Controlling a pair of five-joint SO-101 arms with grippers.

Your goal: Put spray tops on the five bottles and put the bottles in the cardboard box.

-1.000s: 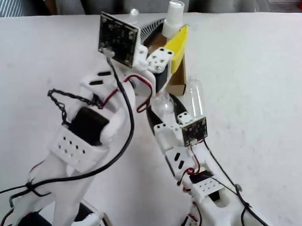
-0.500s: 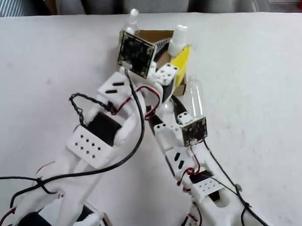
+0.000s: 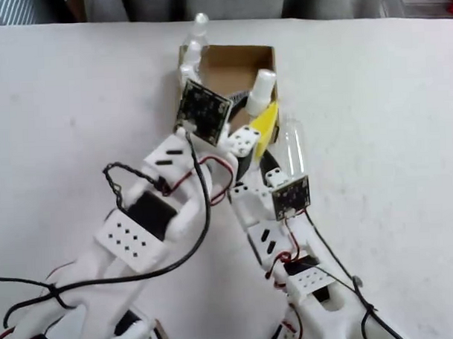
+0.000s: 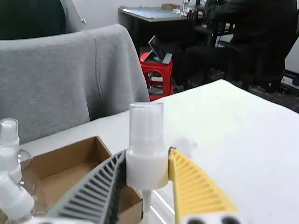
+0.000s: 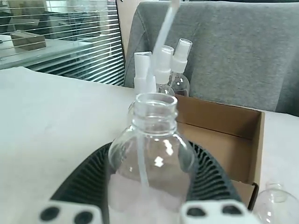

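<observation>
- Now the left tool (image 4: 147, 157) sits lower and closer to the right arm than a second ago. It has come down from above the far rim of the cardboard box (image 3: 227, 68) to the box's near side, and the brown floor it covered shows bare.
- The spray top (image 4: 146, 144) has travelled with it, pinched at its white collar between one grey and one yellow finger, both ribbed like combs.
- That top is white plastic under a frosted, cylindrical cap. Its thin translucent dip tube (image 5: 164, 35) slants down through the open neck of the bottle (image 5: 152, 175).
- The right tool (image 5: 153, 149) has not shifted. Its black ribbed fingers are clamped on the shoulders of this bottle, which is clear, round-bodied and glossy, with a threaded neck. It stands upright just short of the box.
- Capped bottles (image 5: 176, 77), clear with white spray tops, cluster at a far corner of the box.
- A second bottle (image 3: 293, 146), clear and topless, rests on the white worktop (image 3: 373, 97) just beside the box's near right corner.
</observation>
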